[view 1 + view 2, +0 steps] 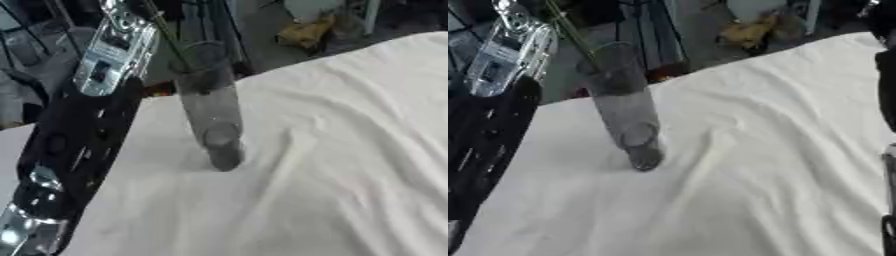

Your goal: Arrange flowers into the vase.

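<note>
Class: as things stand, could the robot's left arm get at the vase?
Probably yes. The left arm rises just beside the vase, with only bare cloth between them. Its hand is out of view.

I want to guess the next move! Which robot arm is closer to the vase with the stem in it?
Probably the left. The left arm reaches up right beside the glass vase. The right arm only shows at the far edge.

The left arm (79, 145) rose along the frame's left side toward the upper left. Its hand lay beyond the top edge. The right arm (885, 75) showed only as a dark sliver at the right edge.
</note>
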Available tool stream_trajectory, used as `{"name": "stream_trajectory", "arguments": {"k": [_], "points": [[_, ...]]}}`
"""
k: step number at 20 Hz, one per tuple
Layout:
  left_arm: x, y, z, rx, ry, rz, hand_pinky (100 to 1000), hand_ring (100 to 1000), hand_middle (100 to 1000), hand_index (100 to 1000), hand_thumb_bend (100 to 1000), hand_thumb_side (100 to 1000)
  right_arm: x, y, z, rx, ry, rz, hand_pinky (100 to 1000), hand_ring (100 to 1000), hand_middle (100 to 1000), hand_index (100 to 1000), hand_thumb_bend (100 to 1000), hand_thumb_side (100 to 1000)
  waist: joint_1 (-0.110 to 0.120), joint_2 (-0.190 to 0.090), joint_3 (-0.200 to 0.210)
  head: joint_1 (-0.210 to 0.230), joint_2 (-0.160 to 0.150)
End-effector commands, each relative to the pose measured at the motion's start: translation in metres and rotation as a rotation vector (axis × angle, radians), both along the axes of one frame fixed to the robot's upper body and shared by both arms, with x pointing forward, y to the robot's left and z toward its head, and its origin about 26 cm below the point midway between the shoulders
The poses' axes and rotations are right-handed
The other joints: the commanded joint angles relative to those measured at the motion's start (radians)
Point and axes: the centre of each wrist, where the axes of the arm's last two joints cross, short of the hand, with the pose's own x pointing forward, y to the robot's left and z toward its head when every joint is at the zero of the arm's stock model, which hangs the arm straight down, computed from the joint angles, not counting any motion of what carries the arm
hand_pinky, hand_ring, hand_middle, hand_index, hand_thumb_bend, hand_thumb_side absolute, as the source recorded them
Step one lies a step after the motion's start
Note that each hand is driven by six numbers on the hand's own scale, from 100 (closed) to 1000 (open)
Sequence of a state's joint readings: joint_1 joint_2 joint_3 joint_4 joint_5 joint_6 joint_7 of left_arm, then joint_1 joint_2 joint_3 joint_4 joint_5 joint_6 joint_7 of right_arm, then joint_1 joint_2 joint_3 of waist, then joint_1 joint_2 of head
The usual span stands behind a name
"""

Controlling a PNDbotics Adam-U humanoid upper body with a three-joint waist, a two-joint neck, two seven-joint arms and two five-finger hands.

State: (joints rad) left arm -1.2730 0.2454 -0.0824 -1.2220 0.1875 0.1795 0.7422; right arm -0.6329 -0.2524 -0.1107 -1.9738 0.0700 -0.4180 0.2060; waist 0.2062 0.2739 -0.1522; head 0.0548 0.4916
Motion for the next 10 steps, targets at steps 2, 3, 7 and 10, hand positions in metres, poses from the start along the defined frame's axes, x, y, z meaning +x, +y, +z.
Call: {"name": "stream_trajectory", "arguments": {"k": [2,3,7,10], "points": [[-0.0052,0.0069,0.014,0.018,-0.044,0.02,100,100,100,100,100,553,-0.0061,-0.0004,0.0077,-0.004,-0.036,-0.004,800,833,764,921,162,1000,-0.01,-0.026,0.001,0.0,-0.009],[-0.0054,0.0064,0.014,0.024,-0.046,0.021,100,100,100,100,100,554,-0.0062,-0.0004,0.0077,-0.004,-0.036,-0.004,800,833,764,921,162,1000,-0.01,-0.026,0.001,0.0,-0.009],[-0.0061,0.0047,0.014,0.044,-0.051,0.02,100,100,100,100,100,555,-0.0063,-0.0004,0.0078,-0.004,-0.036,-0.004,800,832,763,921,163,1000,-0.01,-0.025,-0.001,0.001,-0.011],[-0.0061,0.0046,0.0141,0.048,-0.05,0.02,100,100,100,100,100,555,-0.0063,-0.0005,0.0079,-0.004,-0.036,-0.004,800,832,763,921,163,1000,-0.01,-0.025,-0.001,0.001,-0.011]]}}
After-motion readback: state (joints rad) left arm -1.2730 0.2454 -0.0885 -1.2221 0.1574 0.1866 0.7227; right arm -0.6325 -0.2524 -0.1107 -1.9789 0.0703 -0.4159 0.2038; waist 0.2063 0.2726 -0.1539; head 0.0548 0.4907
